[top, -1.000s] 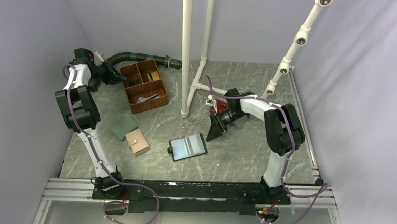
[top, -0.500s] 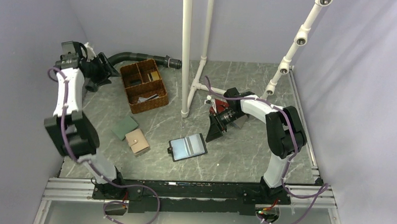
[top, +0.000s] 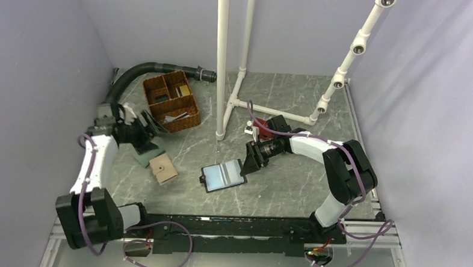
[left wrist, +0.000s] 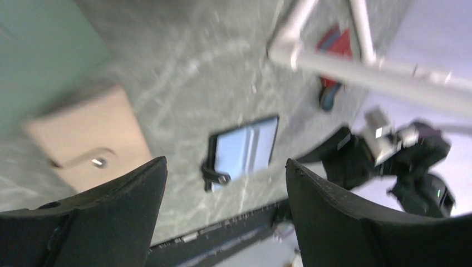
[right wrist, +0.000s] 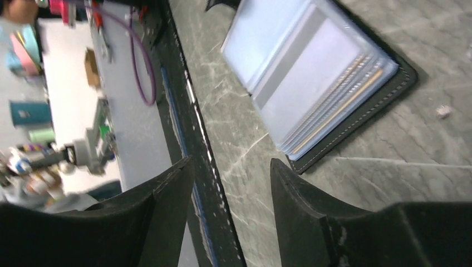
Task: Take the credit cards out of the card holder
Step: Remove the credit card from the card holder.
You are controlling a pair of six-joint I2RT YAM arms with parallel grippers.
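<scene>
holder [top: 223, 175] [right wrist: 311, 72]: we see a black-edged bifold lying open and flat on the table, near its front middle. Pale stitching follows the rim, and clear glossy sleeves fan out from the spine.
cards [right wrist: 325, 67]: we find them inside the sleeves, thin flat rectangles stacked close. One shows a grey stripe, and an orange-yellow edge peeps from the stack.
right gripper [top: 245, 164] [right wrist: 231, 162]: its matte black fingers stand apart with nothing between them, just beside the holder's right edge.
left gripper [top: 153, 127] [left wrist: 225, 162]: its jaws are spread wide and empty, and it hangs between the basket and the green wallet.
green wallet [top: 146, 155]: smooth, flat and squarish. Just beside it lies the beige wallet [top: 163, 169], with a tab and a metal snap.
red wallet [top: 260, 123]: mostly hidden behind the right arm.
basket [top: 171, 102]: brown, woven and rectangular, with three compartments. We see pale flat pieces in the long near one, but we cannot tell what they are.
table [top: 292, 184]: grey-green, stone-like, with pale veins.
pipes [top: 222, 60]: white round tubes with elbow joints.
hose [top: 158, 67]: black, ribbed and curved, behind the basket.
</scene>
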